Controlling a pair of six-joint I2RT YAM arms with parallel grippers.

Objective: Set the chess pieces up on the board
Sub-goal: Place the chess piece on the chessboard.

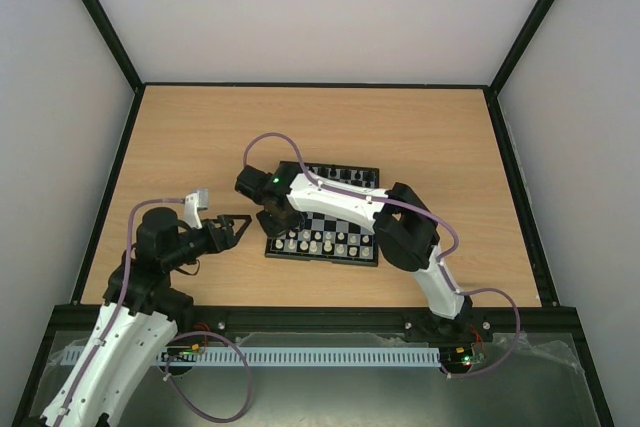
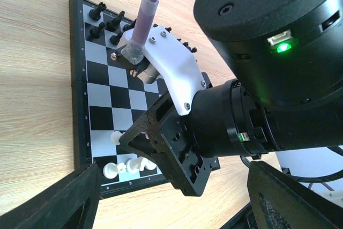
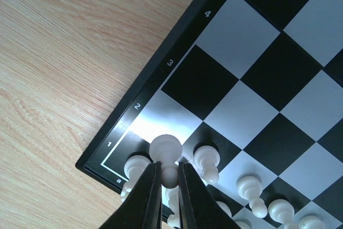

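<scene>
The board (image 1: 352, 227) lies mid-table with white pieces (image 1: 318, 241) along its near rows and black pieces (image 1: 345, 176) along the far rows. My right gripper (image 3: 169, 171) is shut on a white pawn (image 3: 165, 149) and holds it over the board's near left corner, above square a2. White pieces (image 3: 205, 160) stand beside it. In the left wrist view the board (image 2: 105, 91) shows with black pieces (image 2: 105, 24) far and white pieces (image 2: 128, 167) near, the right gripper (image 2: 140, 138) over them. My left gripper (image 1: 238, 226) is open and empty, left of the board.
Bare wooden table (image 1: 200, 147) surrounds the board, inside a black frame with white walls. The right arm (image 1: 400, 227) stretches across the board from the right. Purple cables loop over both arms.
</scene>
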